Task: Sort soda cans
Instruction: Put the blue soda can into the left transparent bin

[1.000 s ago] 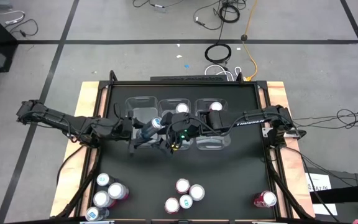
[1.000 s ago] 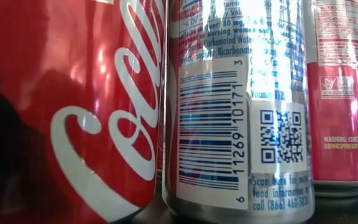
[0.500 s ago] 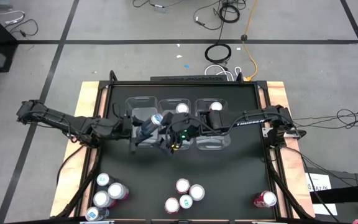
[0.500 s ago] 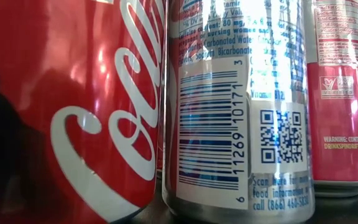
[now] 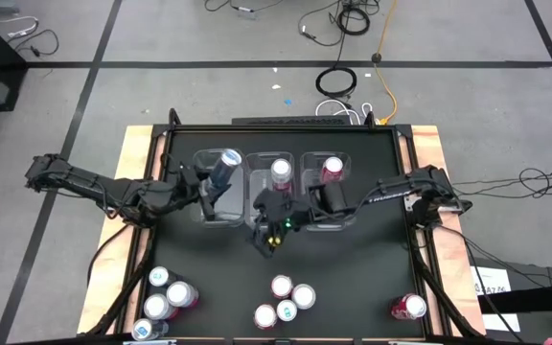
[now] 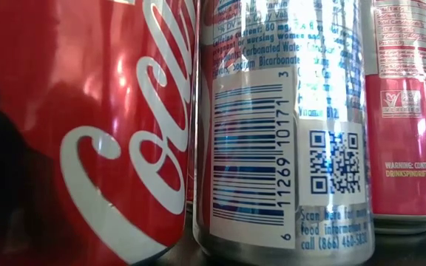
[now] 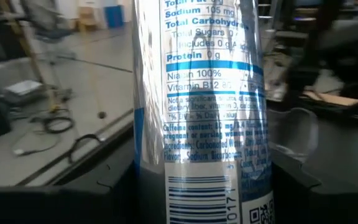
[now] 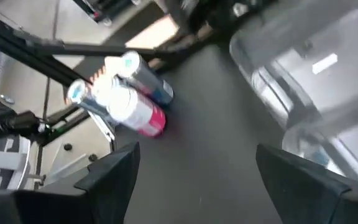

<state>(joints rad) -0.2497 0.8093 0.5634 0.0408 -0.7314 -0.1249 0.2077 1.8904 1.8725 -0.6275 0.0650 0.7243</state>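
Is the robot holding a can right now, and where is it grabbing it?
Yes. The left gripper holds a blue-and-silver soda can by its lower body, over the left clear bin. The right gripper is open and holds nothing.

Past the open right gripper (image 8: 194,180), a cluster of cans (image 8: 126,99) stands on the black table (image 8: 216,124); a clear bin (image 8: 316,93) sits nearer.

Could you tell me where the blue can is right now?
In the high view, the left gripper holds the blue can tilted over the leftmost bin, beside the middle bin's pink can.
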